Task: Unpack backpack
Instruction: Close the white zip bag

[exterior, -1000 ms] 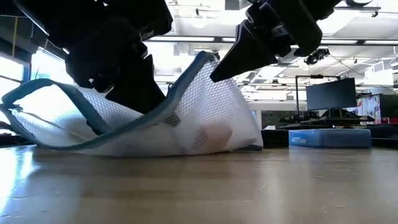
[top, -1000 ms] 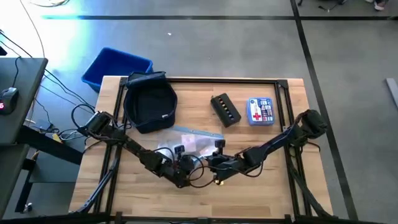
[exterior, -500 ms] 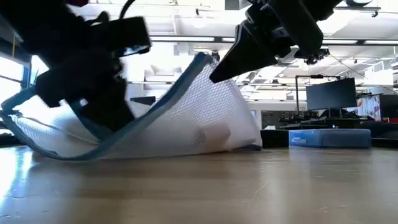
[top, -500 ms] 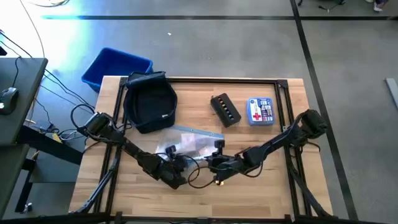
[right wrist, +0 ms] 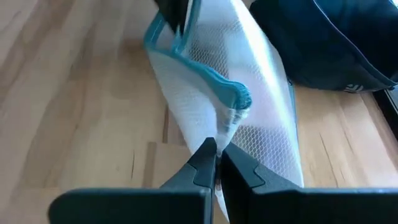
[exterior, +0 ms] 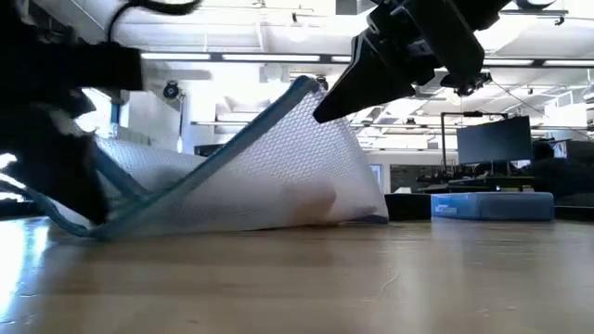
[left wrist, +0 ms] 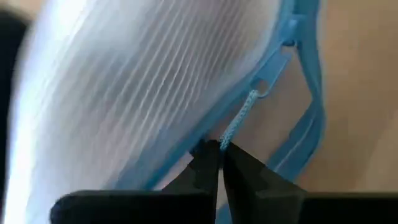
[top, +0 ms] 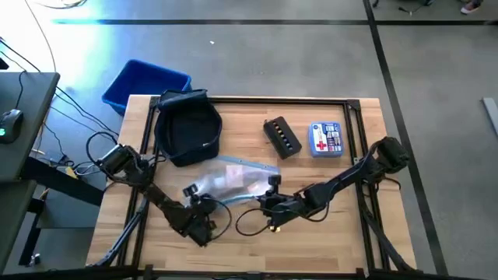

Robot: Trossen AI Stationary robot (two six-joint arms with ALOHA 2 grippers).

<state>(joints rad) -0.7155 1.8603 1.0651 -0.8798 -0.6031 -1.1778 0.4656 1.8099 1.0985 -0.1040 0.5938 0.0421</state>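
The left hand [left wrist: 221, 152], low at about seven o'clock on the pale wooden surface [top: 311, 241], is pinched closed on the blue zip pull cord [left wrist: 239, 118] of a clear mesh pouch with blue trim [top: 233, 180]. The right hand [right wrist: 216, 155], reaching in from four o'clock, is clamped on the pouch's opposite edge, lifting it. The soft dark navy fabric backpack [top: 187, 128] lies open at eleven o'clock, just beyond the pouch.

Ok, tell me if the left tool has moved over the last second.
Yes. The left tool has slid toward the table's left side, away from the right tool, pulling the mesh pouch's zipper cord.
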